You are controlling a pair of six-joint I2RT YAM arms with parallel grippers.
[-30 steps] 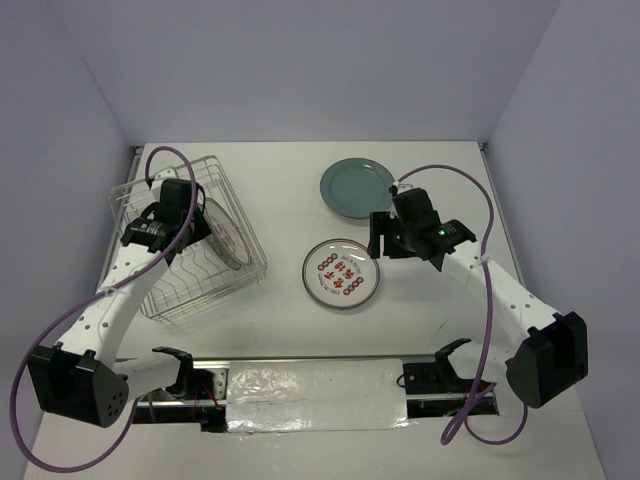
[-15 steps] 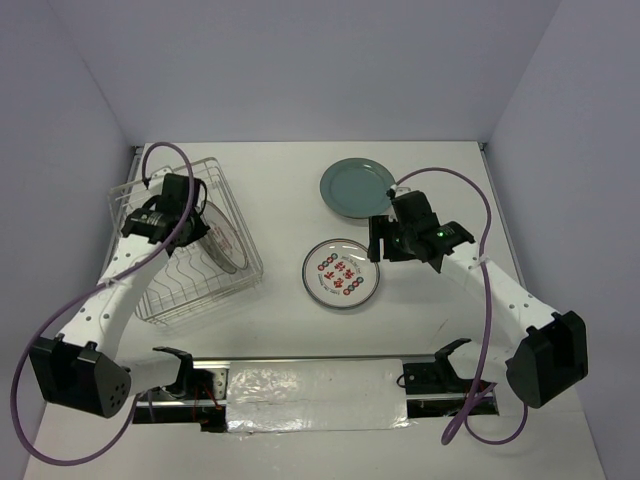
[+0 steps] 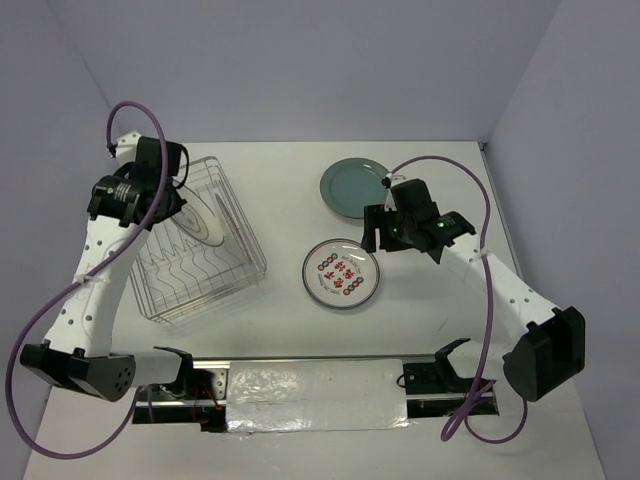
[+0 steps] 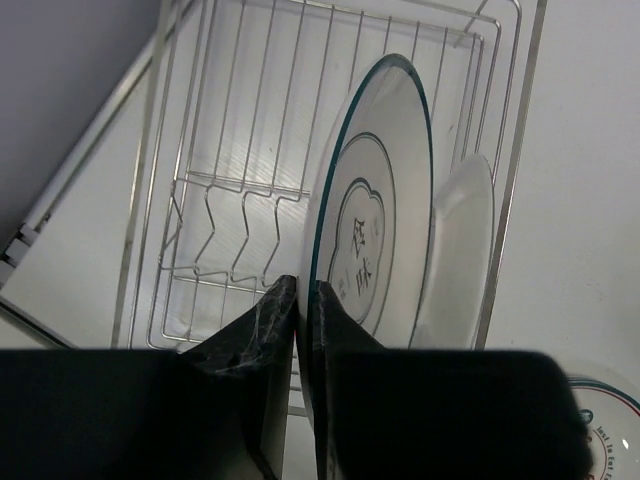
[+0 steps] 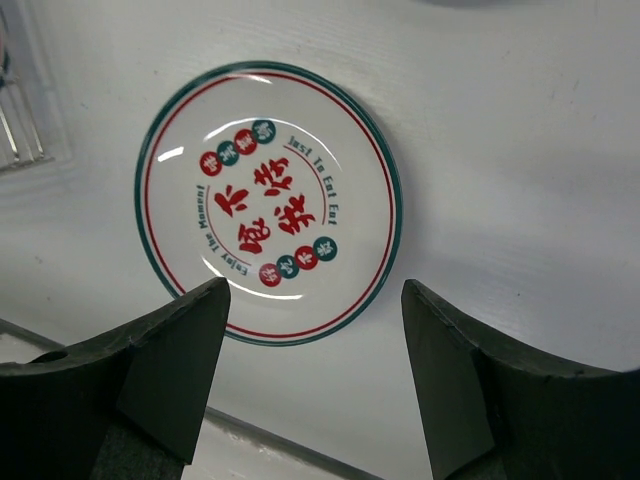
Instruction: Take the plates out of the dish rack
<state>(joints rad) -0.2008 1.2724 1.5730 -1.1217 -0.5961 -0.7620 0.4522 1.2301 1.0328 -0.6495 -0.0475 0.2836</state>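
Lifted above the dish rack (image 4: 240, 150), teal-rimmed plate (image 4: 375, 230), rim clamped in the down-angled left pincer (image 4: 303, 292); right pincer (image 5: 314, 300) apart.

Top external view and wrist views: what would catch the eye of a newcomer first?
The left gripper is shut on the rim of a teal-rimmed plate lifted above the dish rack at the left. On the table to the right lie a red-lettered plate, near the open right gripper, and a grey-teal plate beyond it.

The dish rack (image 3: 192, 288) holds one upright plate, with another held above it; two plates (image 3: 341, 272) lie outside.
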